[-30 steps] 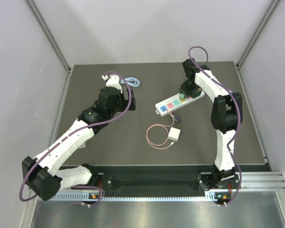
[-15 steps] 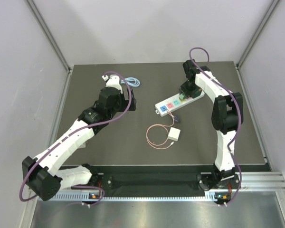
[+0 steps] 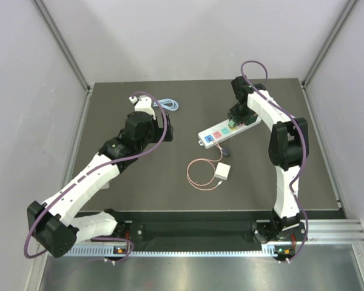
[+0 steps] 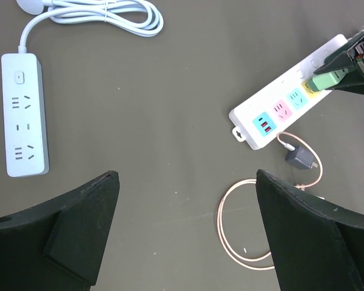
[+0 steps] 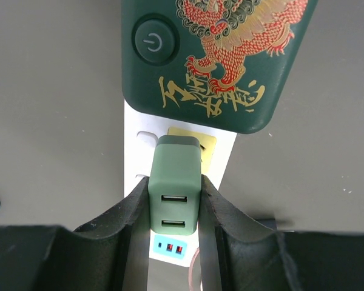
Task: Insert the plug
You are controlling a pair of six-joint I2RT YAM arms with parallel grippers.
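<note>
Green plug [image 5: 174, 182] at white strip's [image 5: 133, 160] yellow socket, perhaps partly seated

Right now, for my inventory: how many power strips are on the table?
2: white one far left, colourful one at the right claw. Others may be hidden.

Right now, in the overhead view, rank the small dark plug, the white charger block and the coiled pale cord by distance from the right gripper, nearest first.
1. Small dark plug, just toward the bases from the right gripper, which grips the green charger.
2. White charger block, nearer the bases still.
3. Coiled pale cord, far off at the back left.
</note>
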